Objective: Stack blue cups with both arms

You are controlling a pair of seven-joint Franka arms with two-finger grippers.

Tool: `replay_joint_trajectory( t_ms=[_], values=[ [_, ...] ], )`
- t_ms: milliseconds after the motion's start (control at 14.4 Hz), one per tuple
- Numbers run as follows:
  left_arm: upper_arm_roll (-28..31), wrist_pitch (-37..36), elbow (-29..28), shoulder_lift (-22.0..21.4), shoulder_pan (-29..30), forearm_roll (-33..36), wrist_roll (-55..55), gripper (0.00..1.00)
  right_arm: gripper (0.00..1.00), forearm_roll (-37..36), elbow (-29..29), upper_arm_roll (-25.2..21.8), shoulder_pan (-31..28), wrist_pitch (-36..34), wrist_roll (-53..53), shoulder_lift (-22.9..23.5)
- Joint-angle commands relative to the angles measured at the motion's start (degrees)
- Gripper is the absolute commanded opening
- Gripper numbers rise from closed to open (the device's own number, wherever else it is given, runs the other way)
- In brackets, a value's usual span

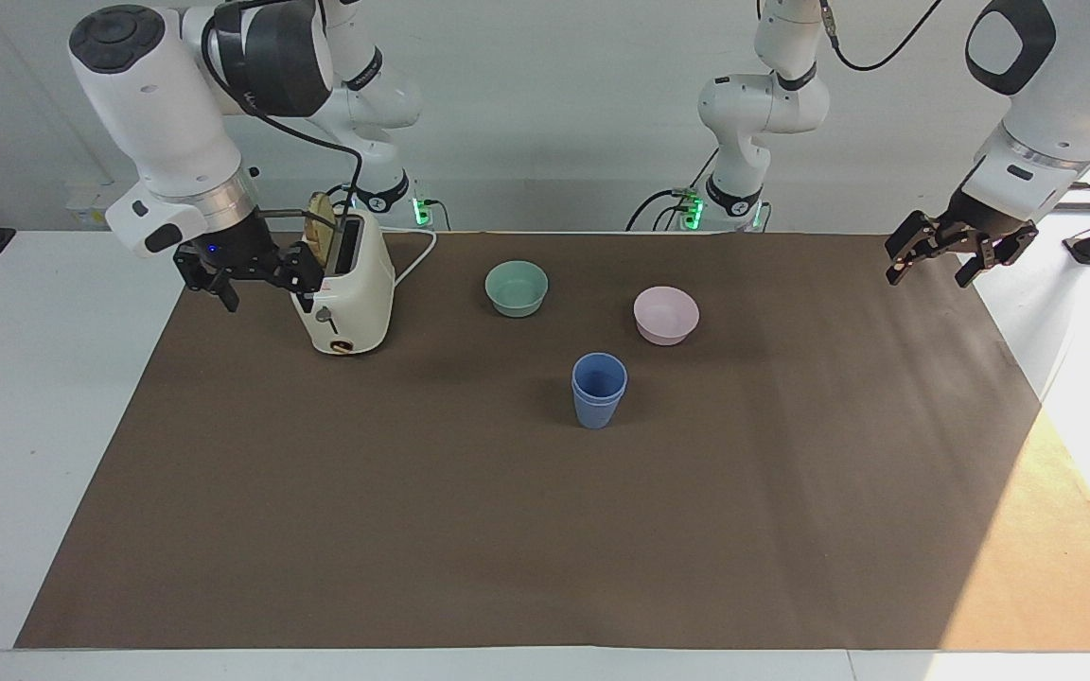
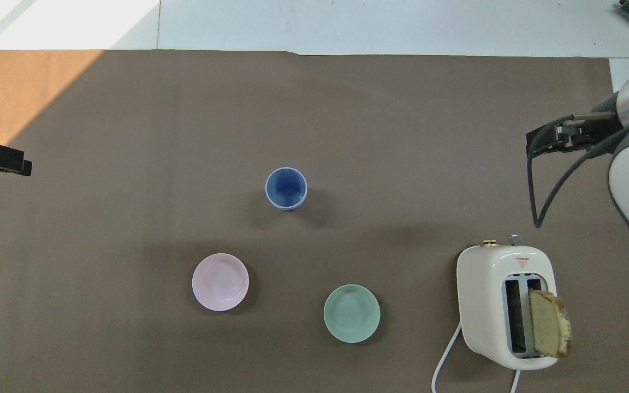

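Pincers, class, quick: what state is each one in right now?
Left pincer: open, holding nothing, raised over the mat's edge.
Right pincer: open, holding nothing, beside the toaster.

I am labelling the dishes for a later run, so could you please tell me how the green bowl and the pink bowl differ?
The green bowl is mint coloured; the pink bowl is pale pink. The green bowl sits nearer to the robots and closer to the toaster, while the pink bowl sits toward the left arm's end of the table. The pink bowl looks slightly wider and shallower, the green one a little deeper. Both stand upright and empty on the brown mat.
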Motion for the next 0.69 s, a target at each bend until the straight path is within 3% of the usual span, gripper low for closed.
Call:
replay_joint_trajectory(
  t_ms=[0,624],
  values=[
    [-0.16,-0.86,0.87,-0.04,-0.07,0.72,-0.29,1.0,1.0,0.7,-1.63,0.33,-0.66,0.75,-0.49,-1.53],
    [-0.51,-0.77,0.87,-0.05,-0.07,0.63,-0.29,1.0,1.0,0.7,-1.63,0.33,-1.37,0.75,-0.4,-1.45]
  ],
)
